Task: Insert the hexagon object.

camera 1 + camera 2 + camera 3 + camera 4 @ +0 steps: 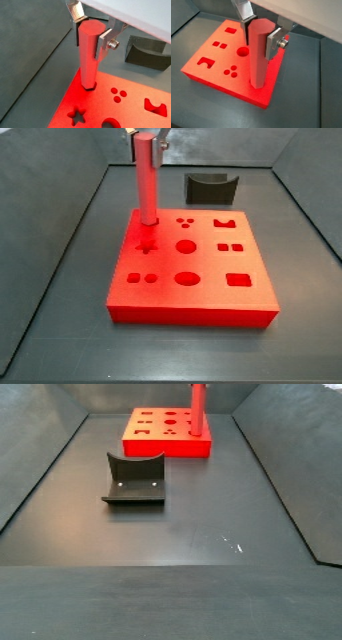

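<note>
The pincer is clamped on the top of the hexagon object, which hangs straight below it with its long axis upright. The rod's lower end meets the red block at a hole near one corner, and seems to have entered it, though the wrist views leave the depth unclear. What is left looks like a straight push down along that axis.

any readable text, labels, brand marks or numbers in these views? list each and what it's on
None readable in any view.
Red block: shaped holes only, no lettering.
Hexagon object, upright in the gripper over the block: unmarked.
Dark grey curved-top block: no label.
Gripper fingers: bare metal, one screw.
</note>
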Controlling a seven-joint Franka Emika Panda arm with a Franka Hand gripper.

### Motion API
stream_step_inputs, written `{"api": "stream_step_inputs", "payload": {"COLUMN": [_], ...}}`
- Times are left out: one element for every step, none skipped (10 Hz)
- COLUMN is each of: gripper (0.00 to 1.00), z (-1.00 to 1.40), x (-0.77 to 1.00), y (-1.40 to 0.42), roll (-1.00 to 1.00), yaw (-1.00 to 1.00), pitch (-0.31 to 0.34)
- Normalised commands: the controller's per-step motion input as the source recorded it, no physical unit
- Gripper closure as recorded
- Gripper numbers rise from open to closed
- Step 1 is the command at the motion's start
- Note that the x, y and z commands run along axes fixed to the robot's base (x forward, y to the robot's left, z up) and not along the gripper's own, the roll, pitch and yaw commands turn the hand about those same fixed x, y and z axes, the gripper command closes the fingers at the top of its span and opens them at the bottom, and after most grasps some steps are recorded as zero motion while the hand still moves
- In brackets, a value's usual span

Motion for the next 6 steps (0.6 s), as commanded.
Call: {"api": "stream_step_inputs", "payload": {"gripper": [1.0, 1.0, 1.0, 1.0, 1.0, 1.0], "z": [-0.22, -0.24, -0.26, -0.25, -0.25, -0.58], "x": [0.04, 0.23, 0.35, 0.23, 0.06, 0.03], "y": [0.0, -0.02, 0.0, 0.0, 0.0, 0.0], "roll": [-0.04, 0.0, 0.0, 0.0, 0.0, 0.07], "yaw": [0.0, 0.0, 0.0, 0.0, 0.0, -0.06], "pitch": [-0.106, -0.04, 0.0, 0.0, -0.003, -0.053]}}
